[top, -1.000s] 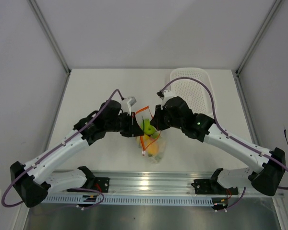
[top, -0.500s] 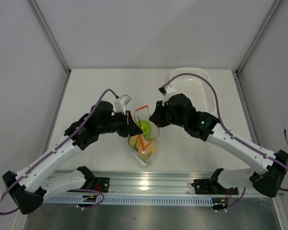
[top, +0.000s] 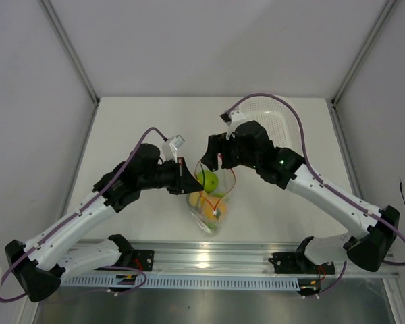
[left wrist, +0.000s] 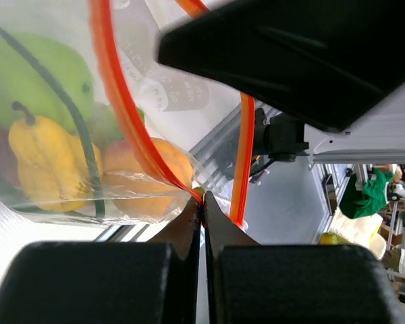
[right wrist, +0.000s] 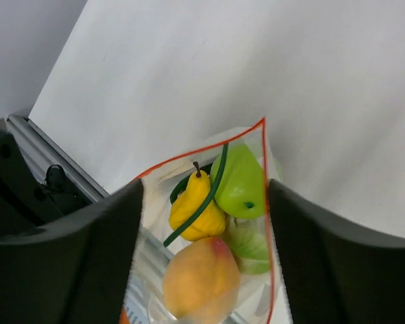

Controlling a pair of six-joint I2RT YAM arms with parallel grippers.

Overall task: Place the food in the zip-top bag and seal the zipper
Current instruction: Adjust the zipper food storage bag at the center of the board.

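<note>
The zip-top bag (top: 214,206) hangs by one corner from my left gripper (top: 187,183), which is shut on the end of the red-orange zipper (left wrist: 115,101). The left wrist view shows the jaws pinching the strip (left wrist: 201,197). The bag's mouth gapes open. Inside lies the food: a green apple (right wrist: 239,181), a yellow piece (right wrist: 196,201), an orange-yellow round fruit (right wrist: 202,278), a pale leafy piece (right wrist: 251,248) and a green stalk (right wrist: 212,185). My right gripper (top: 214,156) hovers just above the mouth, open, its fingers (right wrist: 74,263) spread narrower than the bag and holding nothing.
A white perforated basket (top: 275,125) stands at the back right, behind the right arm. A metal rail (top: 209,260) runs along the near table edge, just below the bag's bottom. Grey walls close in the table on three sides.
My right gripper has opened, let go of the bag's mouth and drawn back upward. The bag now hangs from the left gripper alone and has swung slightly right.
</note>
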